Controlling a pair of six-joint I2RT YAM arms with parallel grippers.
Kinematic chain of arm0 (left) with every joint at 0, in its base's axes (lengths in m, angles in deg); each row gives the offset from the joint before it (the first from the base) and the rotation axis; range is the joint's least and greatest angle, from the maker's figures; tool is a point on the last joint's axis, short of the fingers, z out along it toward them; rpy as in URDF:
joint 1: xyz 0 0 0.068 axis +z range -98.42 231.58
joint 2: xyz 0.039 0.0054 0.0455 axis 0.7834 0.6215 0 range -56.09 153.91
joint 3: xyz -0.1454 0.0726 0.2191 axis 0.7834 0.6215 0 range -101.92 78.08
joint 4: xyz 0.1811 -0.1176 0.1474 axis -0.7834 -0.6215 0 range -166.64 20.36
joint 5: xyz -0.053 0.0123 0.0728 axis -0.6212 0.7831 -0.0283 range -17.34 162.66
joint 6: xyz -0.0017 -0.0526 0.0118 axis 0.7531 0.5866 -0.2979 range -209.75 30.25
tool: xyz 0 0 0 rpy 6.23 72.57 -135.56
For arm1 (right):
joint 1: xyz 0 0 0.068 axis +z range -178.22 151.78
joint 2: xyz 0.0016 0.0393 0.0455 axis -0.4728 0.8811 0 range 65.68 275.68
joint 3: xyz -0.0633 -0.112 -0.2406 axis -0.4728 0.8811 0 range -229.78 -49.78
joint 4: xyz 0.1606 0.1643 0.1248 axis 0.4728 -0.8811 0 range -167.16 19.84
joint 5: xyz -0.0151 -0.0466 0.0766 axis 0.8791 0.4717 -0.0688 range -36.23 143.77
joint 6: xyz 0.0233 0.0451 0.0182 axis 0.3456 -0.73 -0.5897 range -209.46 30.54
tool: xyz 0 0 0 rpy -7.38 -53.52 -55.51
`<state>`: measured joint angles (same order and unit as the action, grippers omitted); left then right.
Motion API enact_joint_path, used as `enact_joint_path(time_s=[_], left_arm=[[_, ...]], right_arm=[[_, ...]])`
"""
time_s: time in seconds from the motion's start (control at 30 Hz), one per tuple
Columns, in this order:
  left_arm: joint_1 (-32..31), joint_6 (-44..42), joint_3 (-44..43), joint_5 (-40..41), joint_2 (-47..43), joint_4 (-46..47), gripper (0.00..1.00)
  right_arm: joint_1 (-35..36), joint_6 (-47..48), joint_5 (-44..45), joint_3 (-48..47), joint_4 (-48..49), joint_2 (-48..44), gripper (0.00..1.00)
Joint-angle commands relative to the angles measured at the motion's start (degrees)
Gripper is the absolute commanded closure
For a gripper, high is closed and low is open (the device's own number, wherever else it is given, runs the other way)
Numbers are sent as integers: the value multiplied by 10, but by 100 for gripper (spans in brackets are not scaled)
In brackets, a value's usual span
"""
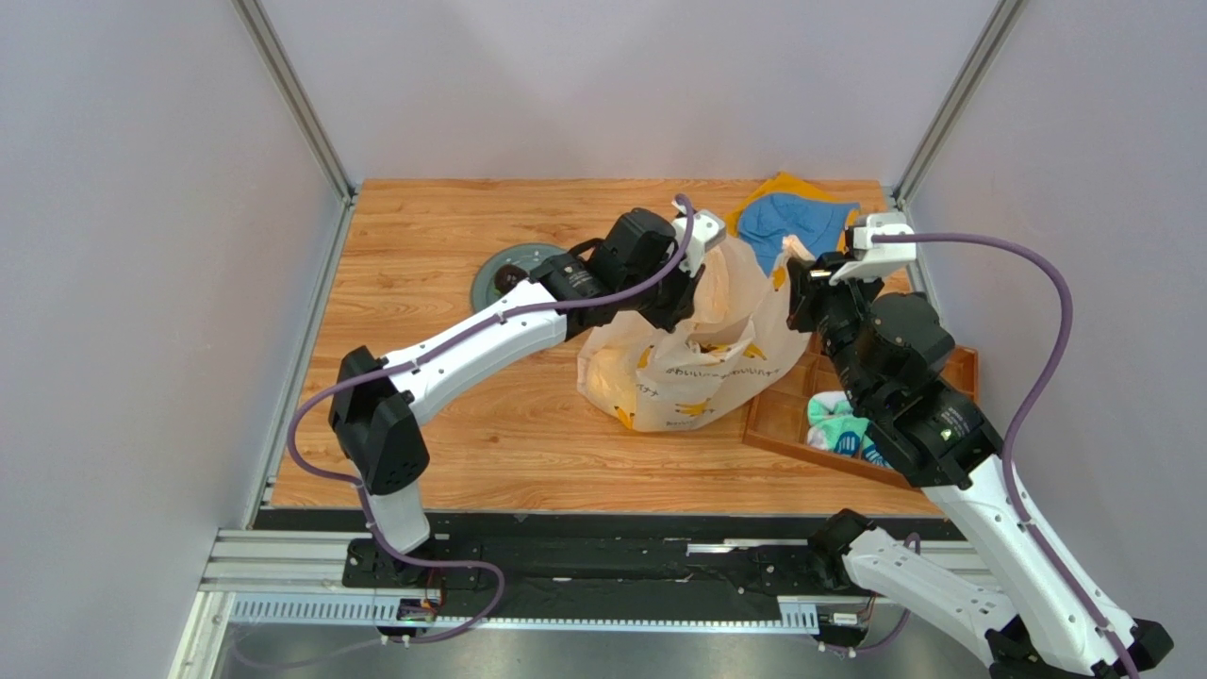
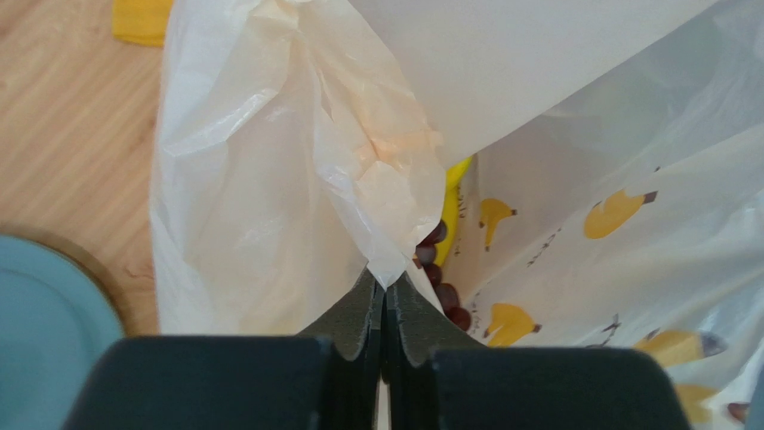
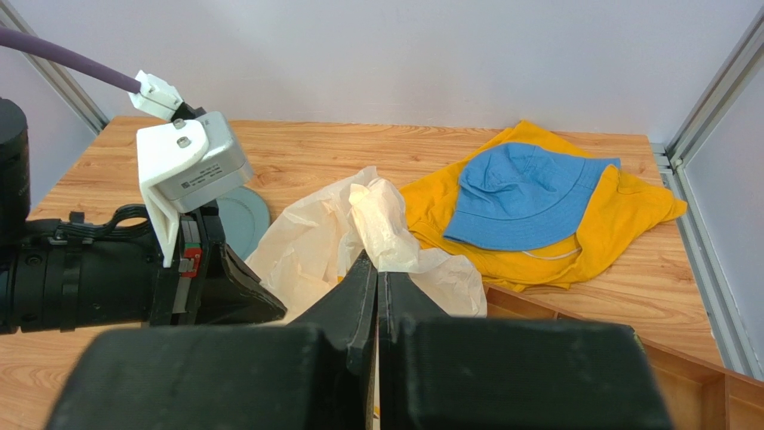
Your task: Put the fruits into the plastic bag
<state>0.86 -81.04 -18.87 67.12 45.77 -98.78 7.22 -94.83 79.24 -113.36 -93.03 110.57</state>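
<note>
On the table [image 1: 468, 439], the bag [image 1: 694, 361] stands held up at both sides; left jaws pinch its top tight, right jaws pinch the other side; grapes [image 2: 439, 269] sit inside; filling looks nearly done; next, open the left jaws gently, no spilling.

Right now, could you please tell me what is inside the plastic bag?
Through the mouth of the plastic bag I see dark purple grapes and a sliver of yellow fruit beside them. Crinkled plastic covers everything else inside.
</note>
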Motion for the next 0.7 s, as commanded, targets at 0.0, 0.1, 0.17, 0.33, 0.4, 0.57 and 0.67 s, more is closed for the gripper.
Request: enact_joint_path(time_s=[0.0, 0.1, 0.17, 0.33, 0.4, 0.57, 0.67], left_arm=[[20, 14, -1, -11, -39, 25, 100], [26, 32, 51, -12, -116, 91, 100], [26, 50, 93, -11, -178, 141, 100], [33, 94, 184, -7, -265, 208, 100], [45, 99, 213, 2, -273, 199, 100], [83, 148, 270, -36, -287, 201, 100], [84, 146, 281, -40, -295, 197, 100]], right_arm=[[-3, 3, 11, -12, 10, -9, 100], [-3, 7, 13, -18, 13, -9, 100], [-3, 8, 16, -19, 15, -8, 100], [-3, 9, 16, -18, 20, -1, 100], [-3, 9, 15, -16, 21, 2, 100], [-4, 5, 12, -9, 21, 9, 100], [-3, 3, 11, -9, 20, 12, 100]])
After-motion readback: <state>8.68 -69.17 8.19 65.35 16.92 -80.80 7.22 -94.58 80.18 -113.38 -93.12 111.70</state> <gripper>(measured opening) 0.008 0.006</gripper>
